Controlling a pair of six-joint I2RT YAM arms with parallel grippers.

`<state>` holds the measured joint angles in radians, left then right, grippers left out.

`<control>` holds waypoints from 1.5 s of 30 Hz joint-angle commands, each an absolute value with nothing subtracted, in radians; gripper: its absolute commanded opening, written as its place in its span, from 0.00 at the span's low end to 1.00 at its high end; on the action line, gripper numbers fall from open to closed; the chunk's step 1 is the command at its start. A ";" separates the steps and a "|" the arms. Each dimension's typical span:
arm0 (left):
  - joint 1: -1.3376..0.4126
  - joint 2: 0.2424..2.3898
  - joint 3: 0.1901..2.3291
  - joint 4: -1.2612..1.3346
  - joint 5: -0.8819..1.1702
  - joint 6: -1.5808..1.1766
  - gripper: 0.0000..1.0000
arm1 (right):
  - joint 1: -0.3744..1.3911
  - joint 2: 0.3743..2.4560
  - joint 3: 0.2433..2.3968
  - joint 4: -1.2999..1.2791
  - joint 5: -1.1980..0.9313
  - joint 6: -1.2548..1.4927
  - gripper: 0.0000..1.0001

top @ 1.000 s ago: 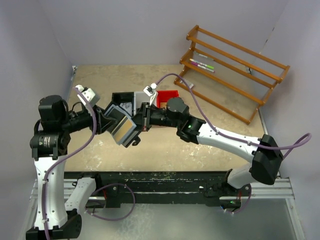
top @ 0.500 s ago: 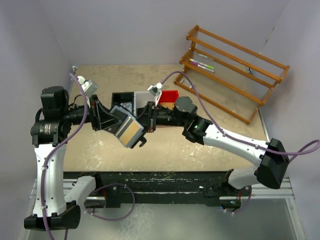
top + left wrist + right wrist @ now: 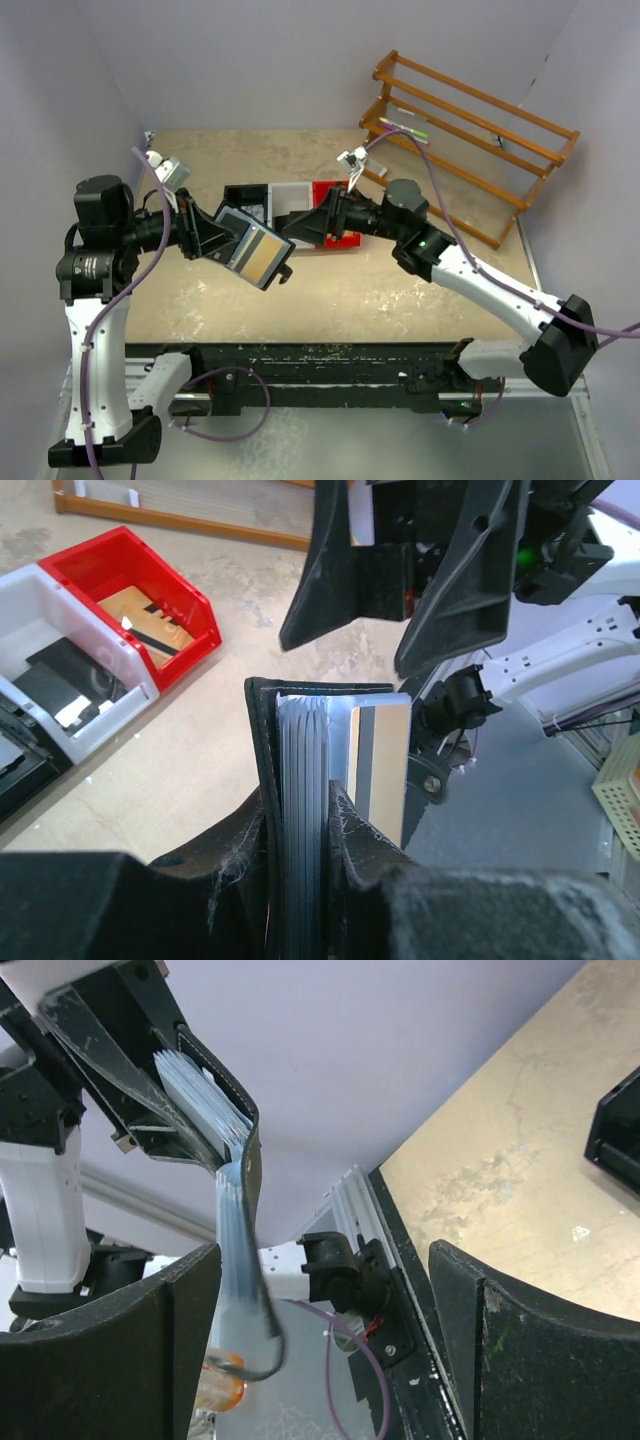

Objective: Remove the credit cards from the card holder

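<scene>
Above the tan bench [image 3: 400, 290], the left fingers [image 3: 212, 238] clamp the card holder [image 3: 262, 760], with the cards [image 3: 305, 780] stacked inside between them. The right fingers [image 3: 300, 228] are spread wide, facing it from nearby and touching nothing.

The black holder [image 3: 234, 226] is open and tilted, left of centre in the top view. A stack of grey-blue cards [image 3: 303, 810] sits edge-on inside it; one card [image 3: 378, 765] lies against the stack as its outer face.
</scene>
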<state>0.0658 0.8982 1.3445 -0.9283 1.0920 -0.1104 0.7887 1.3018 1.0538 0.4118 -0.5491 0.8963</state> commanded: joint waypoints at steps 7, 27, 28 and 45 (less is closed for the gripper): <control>0.067 0.876 1.330 -0.838 1.099 -0.162 0.09 | 0.768 1.306 1.068 0.587 -0.650 0.950 0.93; 0.067 0.853 1.215 -0.743 1.146 -0.296 0.40 | 0.873 1.437 1.097 0.748 -0.784 1.017 0.13; 0.067 0.854 1.208 -0.743 1.162 -0.305 0.51 | 0.872 1.426 1.091 0.751 -0.796 1.017 0.08; 0.068 0.898 1.121 -0.675 1.463 -0.426 0.57 | 0.805 1.324 1.164 0.429 -0.897 0.783 0.00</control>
<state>0.0650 0.9112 1.1103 -0.7322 1.3556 -0.3962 0.8162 1.3602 1.1007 0.4294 -0.8570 0.8406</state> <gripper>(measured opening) 0.586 0.176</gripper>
